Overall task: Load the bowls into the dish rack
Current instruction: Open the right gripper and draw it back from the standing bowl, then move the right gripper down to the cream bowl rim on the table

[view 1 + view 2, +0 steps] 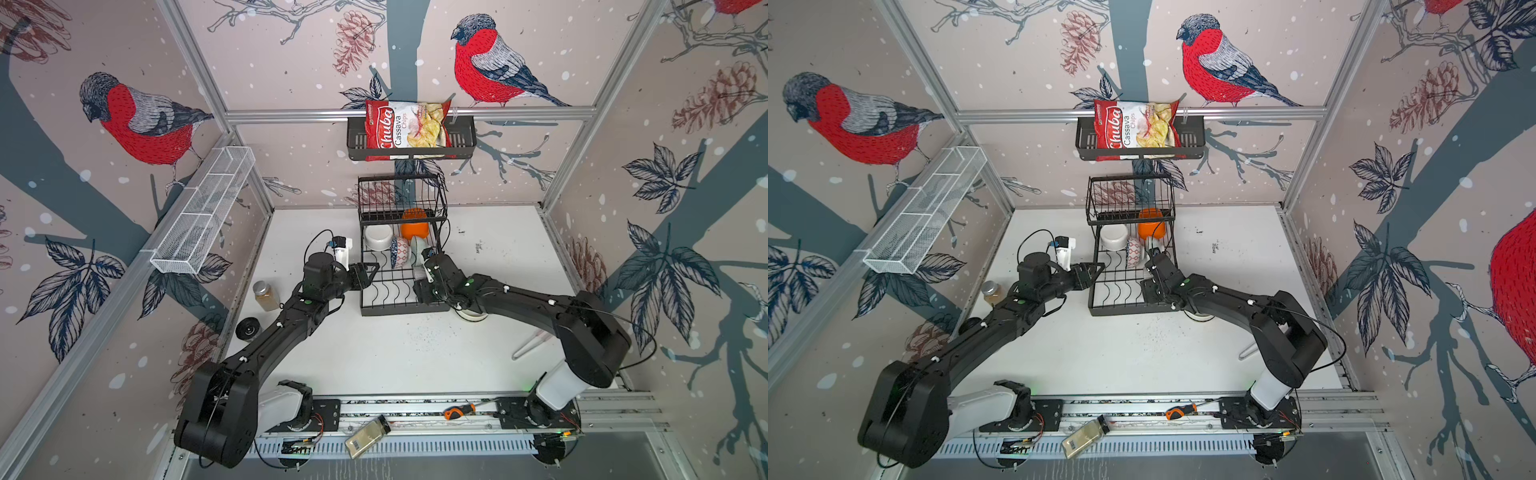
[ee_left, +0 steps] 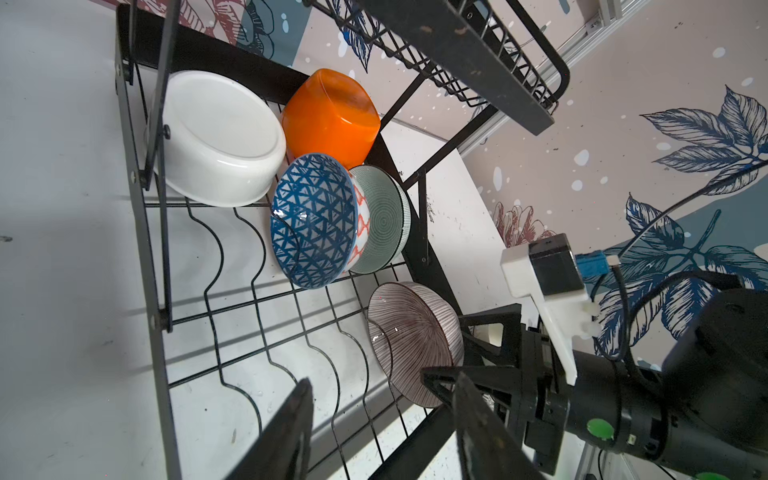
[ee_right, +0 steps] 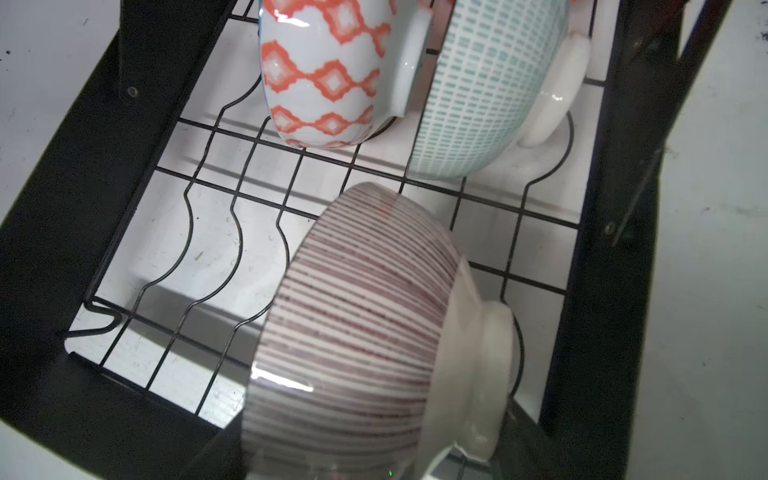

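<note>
**Step in hand (judged): seating a bowl**

The dish rack (image 1: 401,310) stands mid-table. On its lower grid, the brown-striped bowl (image 3: 357,316) stands on edge near the front. Its foot faces the rack's right side rail, and the mint-green bowl (image 3: 478,104) sits near behind it.

The right gripper (image 2: 444,347) straddles the striped bowl with its jaws wide, one at the mouth side and one at the foot side.

- Let the rim settle between two wavy wires (image 3: 187,232) before letting go.
- Withdraw along the approach line so that no finger tips the bowl onto its neighbours.

The left gripper (image 1: 374,272) hovers empty at the rack's left rail, jaws well apart. It should stay clear.

**Not determinable**

- Whether the right jaws press the bowl or merely flank it. The right wrist view crops the fingers.
- A white round rim (image 1: 471,318) on the table, likely another bowl, is mostly hidden under the right forearm.
</note>
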